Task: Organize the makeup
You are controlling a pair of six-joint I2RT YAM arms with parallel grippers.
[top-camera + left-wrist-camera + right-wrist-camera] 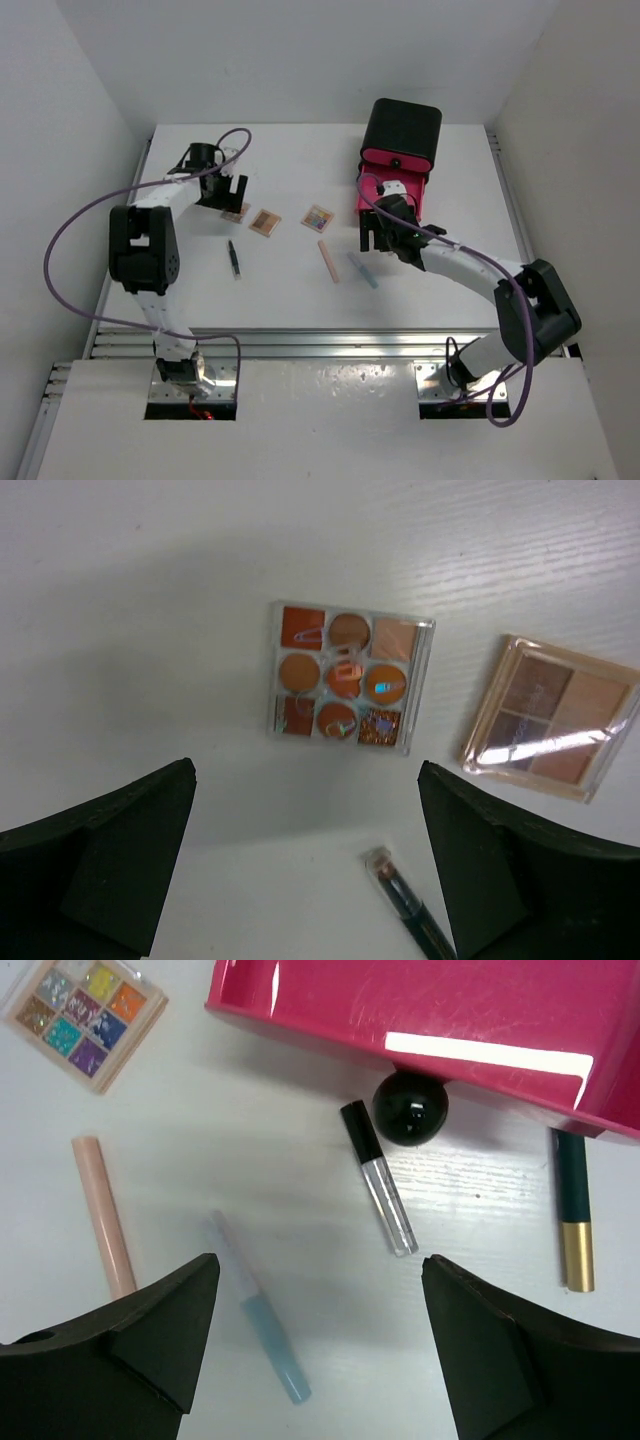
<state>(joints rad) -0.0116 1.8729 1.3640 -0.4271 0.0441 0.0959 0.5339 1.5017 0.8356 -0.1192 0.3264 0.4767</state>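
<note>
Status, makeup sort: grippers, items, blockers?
Left gripper open over orange palette. Right gripper open over clear tube by pink drawer. Nothing gripped, nothing blocking.

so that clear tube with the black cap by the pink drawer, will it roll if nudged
Likely yes: the clear tube looks round and slim, lying flat on the table, so a sideways nudge should roll it. Its glossy shell may slip under a pinch. It looks rigid, so probably won't bend.
</note>
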